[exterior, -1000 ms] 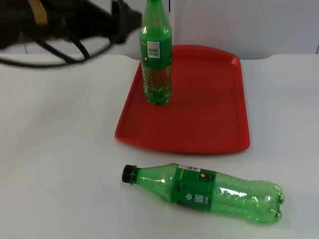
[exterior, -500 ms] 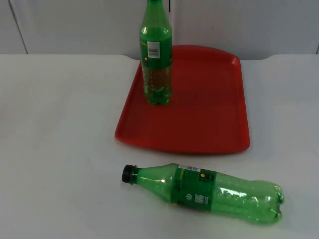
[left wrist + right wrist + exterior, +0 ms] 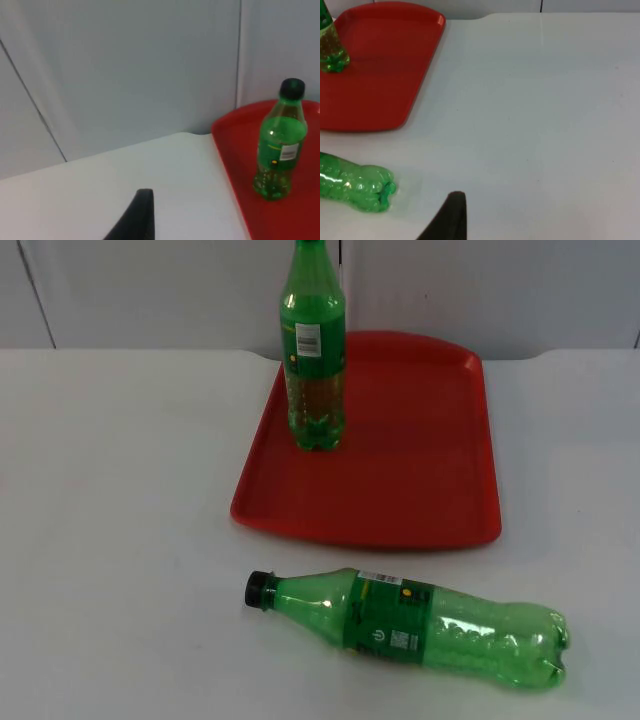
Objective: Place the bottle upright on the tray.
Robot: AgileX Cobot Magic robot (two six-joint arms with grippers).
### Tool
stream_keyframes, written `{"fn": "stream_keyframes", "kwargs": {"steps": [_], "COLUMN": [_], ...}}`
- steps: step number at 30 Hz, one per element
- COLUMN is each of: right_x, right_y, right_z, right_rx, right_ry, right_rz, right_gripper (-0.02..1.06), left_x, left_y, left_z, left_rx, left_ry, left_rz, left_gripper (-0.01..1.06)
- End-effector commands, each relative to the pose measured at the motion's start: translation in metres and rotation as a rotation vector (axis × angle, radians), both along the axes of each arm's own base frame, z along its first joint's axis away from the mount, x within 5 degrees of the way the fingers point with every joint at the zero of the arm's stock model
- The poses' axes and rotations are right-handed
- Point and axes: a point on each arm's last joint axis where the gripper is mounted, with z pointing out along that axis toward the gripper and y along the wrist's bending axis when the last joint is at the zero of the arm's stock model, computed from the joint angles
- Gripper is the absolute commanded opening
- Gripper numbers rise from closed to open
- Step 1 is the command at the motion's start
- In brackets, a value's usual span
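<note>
Left arm had cleared out of the top view since a second before, when it hung dark over the far-left worktop beside the standing bottle; half a second back it was already gone, and nothing else shifted.

One green plastic bottle with a black cap [image 3: 313, 360] stood upright on the red plastic tray [image 3: 420, 480], at its far-left corner. A second green plastic bottle, also black-capped [image 3: 420, 628], lay on its side on the white worktop [image 3: 120, 490], just in front of the tray's near edge and apart from it. Long axis ran roughly across the worktop, cap toward the robot's left, base toward its right, tilted slightly nearer at the base end.

Left gripper [image 3: 142, 210] was held back near the grey partition wall [image 3: 125, 70], looking toward the tray and the upright bottle; one black fingertip visible, so whether the jaws were released or clenched could not be told. It was moving.

Right gripper [image 3: 452, 212] hung over bare worktop on the right side; the lying bottle's base end lay near it, off toward the tray side. Jaw state likewise could not be told.

Judgement: right arm nearer the lying bottle, and a grasp across its body, square to the long axis, looked the likely approach.
</note>
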Motion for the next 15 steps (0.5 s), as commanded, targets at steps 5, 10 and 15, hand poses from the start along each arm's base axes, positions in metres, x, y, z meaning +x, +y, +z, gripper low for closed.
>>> {"fn": "stream_keyframes", "kwargs": {"steps": [5,10,15], "right_x": [0.000,0.000,0.000], "right_y": [0.000,0.000,0.000], "right_z": [0.000,0.000,0.000], "right_rx": [0.000,0.000,0.000], "right_ry": [-0.006,-0.006,-0.006], "right_rz": [-0.001,-0.001,-0.001], "right_gripper": [1.05,1.05,1.05], "left_x": [-0.012,-0.019,-0.032], "left_y": [0.001,0.002,0.007], "left_z": [0.004,0.008,0.014], "left_rx": [-0.032,-0.059,-0.074], "left_ry": [0.002,-0.015,-0.028], "left_rz": [-0.015,-0.017,-0.013], "left_gripper": [1.05,1.05,1.05]}}
